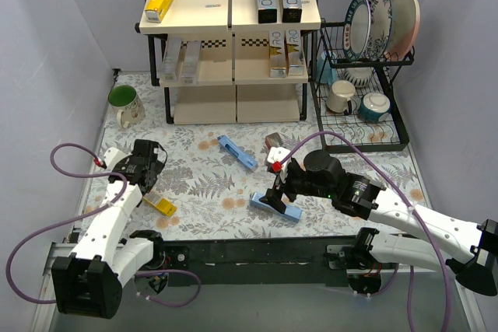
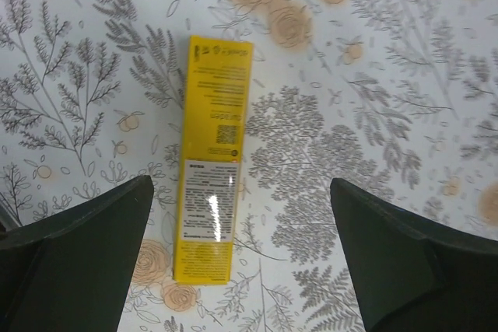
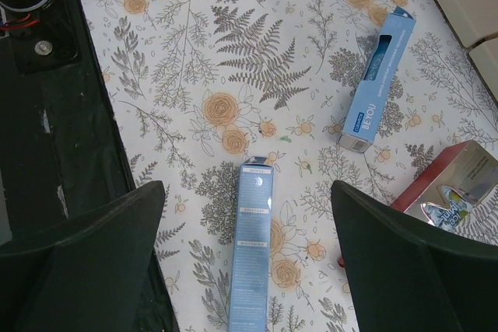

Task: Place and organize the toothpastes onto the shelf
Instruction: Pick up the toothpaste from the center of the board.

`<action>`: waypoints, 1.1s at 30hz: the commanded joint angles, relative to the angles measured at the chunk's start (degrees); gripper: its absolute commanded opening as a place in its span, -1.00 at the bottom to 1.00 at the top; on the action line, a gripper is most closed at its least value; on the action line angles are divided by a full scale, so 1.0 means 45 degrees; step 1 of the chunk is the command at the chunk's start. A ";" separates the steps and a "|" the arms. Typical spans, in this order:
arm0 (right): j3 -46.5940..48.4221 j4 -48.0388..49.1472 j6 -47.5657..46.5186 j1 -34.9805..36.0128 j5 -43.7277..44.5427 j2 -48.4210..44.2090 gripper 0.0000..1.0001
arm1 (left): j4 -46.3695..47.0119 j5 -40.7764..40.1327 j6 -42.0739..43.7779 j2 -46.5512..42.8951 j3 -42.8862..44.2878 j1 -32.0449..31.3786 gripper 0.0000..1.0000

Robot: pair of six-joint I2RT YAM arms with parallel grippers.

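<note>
Trouble could come from either arm. My left gripper hangs wide open, holding nothing, over the long yellow cardboard toothpaste box, which lies flat on the bench with the flowery cloth. The box sits much nearer one finger than the other. If I go straight down, that finger may land on the box and squash it, or shove it crooked when I squeeze.

My right gripper is wide open and empty too, above the long light blue toothpaste box. That box lies close to the black rail at the near edge, so a bump could push it off. A second blue box and a red and silver box lie near, and a wide swing could knock them.

The three-tier shelf with a black frame and cream boards stands well apart at the back. It already has boxes on it, and I think a clumsy drop could tip them over.
</note>
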 commanded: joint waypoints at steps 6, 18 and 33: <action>-0.0099 0.0356 0.0047 -0.0059 0.0287 -0.0019 0.91 | 0.0837 -0.0696 -0.1425 0.1066 -0.1541 -0.0024 0.82; -0.0119 0.0376 0.0047 -0.0059 0.0423 0.0001 0.90 | 0.3550 0.1958 0.1170 0.3370 -0.1407 -0.0044 0.28; -0.0294 0.0474 0.0398 -0.0059 0.0618 0.0059 0.89 | 0.6052 0.5358 0.4005 0.5812 0.0294 -0.3832 -0.10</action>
